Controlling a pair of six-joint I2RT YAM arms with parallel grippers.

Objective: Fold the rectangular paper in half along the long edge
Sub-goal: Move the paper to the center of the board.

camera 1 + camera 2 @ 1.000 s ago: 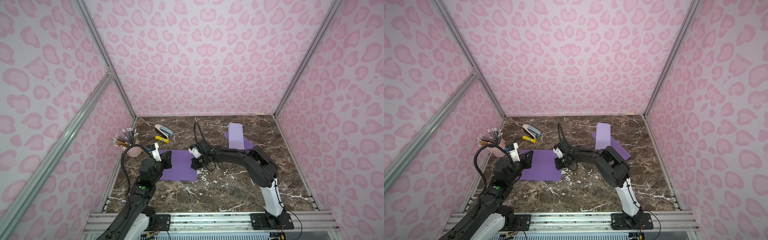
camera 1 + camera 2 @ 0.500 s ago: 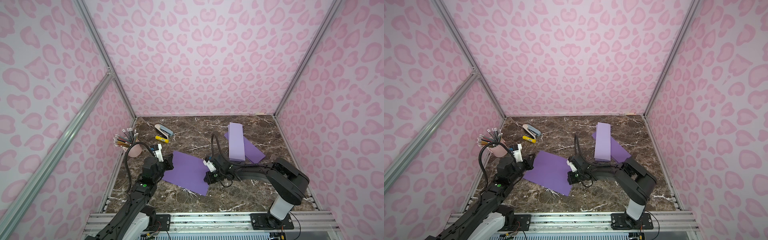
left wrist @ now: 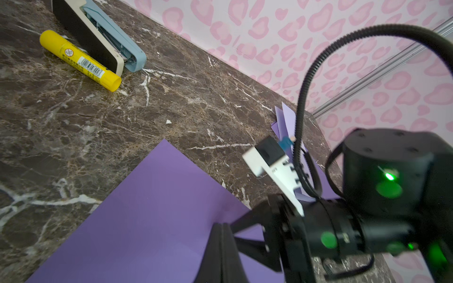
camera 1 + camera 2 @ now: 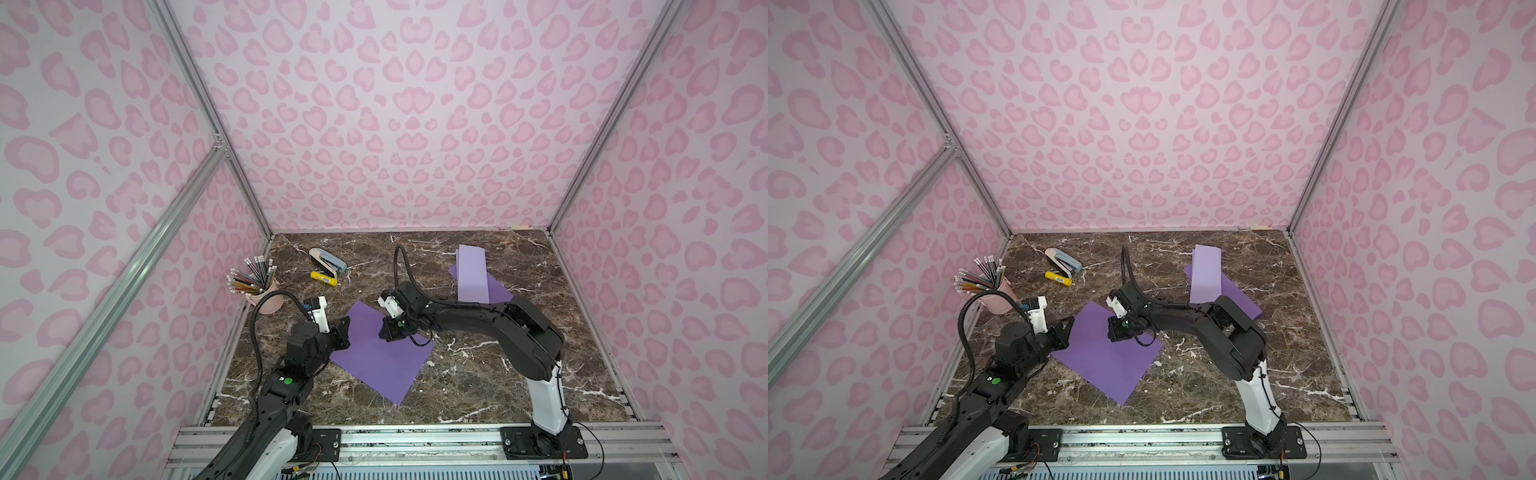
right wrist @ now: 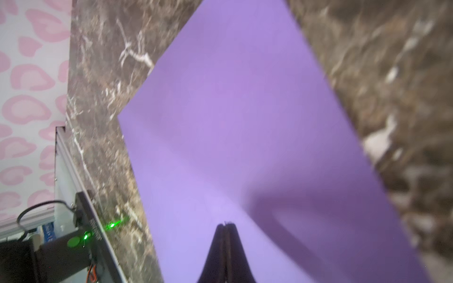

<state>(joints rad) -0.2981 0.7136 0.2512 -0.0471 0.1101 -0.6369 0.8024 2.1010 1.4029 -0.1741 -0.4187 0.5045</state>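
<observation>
Right end effector [image 5: 224, 227], closed, over blurred purple paper [image 5: 235, 117]; grip unclear.

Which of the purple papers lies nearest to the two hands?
The big dark purple sheet, flat and unfolded, with the left hand and right hand over it. The pale strip and the darker piece under it lie far back.

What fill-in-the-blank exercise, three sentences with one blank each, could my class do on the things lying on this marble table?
1. The glue stick lying beside the stapler is coloured ____.
2. The cup that holds the pencils is coloured ____.
3. The sheet of paper lying flat in the middle of the table is coloured ____.

Missing words: yellow; pink; purple.
</observation>
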